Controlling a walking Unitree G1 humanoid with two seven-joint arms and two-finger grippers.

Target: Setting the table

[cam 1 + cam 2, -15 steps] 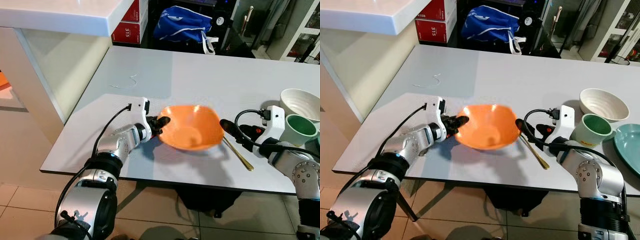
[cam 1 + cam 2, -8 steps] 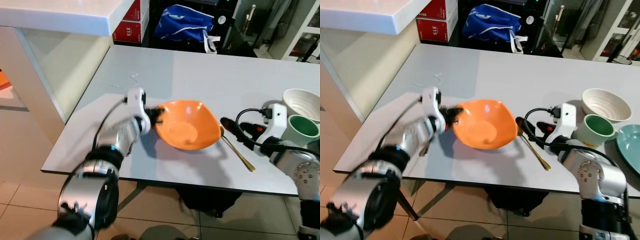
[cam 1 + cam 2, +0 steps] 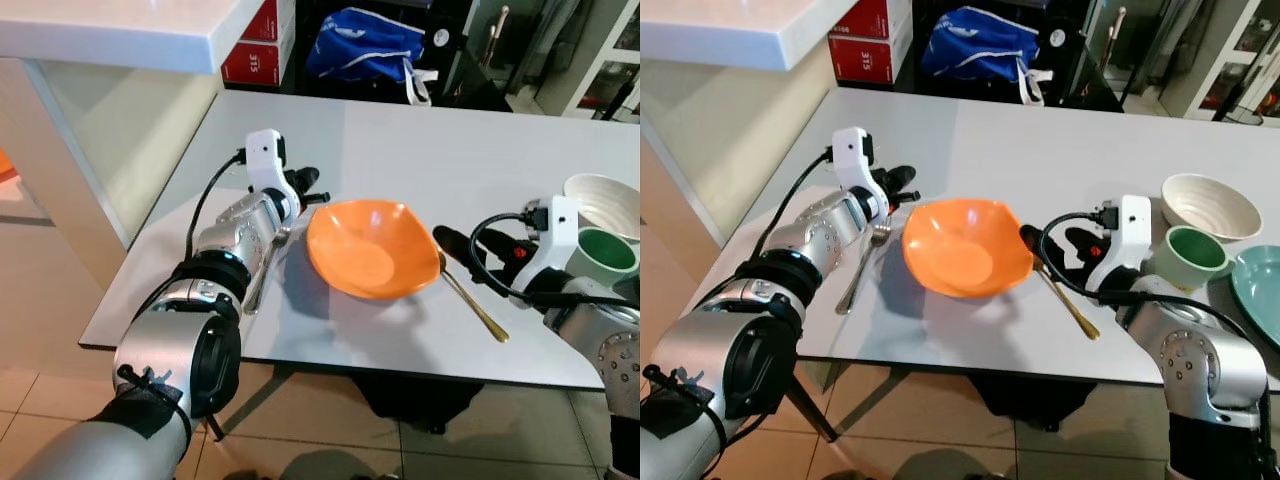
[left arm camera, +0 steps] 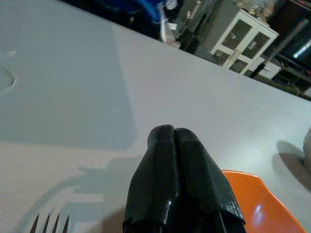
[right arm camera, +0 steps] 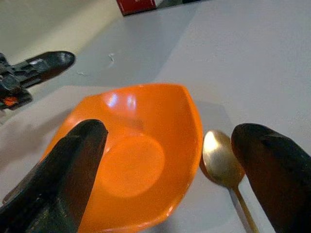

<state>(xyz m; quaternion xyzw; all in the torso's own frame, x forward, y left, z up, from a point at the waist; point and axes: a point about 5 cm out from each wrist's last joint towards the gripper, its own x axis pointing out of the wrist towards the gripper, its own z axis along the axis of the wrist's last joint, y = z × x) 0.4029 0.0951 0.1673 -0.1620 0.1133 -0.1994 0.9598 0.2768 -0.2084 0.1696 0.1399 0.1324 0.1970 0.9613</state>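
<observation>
Left claw [image 3: 308, 187] pressed together, just beside the orange bowl [image 3: 370, 249]; fork [image 3: 264, 268] below it; right claw [image 5: 170, 160] spread apart facing the bowl, gold spoon [image 3: 470, 298] between.

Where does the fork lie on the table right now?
In the eye views, the fork lies on the table left of the orange bowl, beside the left gripper.

On the table [image 3: 420, 160] the fork [image 3: 862, 265] lies left of the bowl [image 3: 368, 248], the spoon [image 3: 470, 296] right, and cups [image 3: 601, 257] farther right.
</observation>
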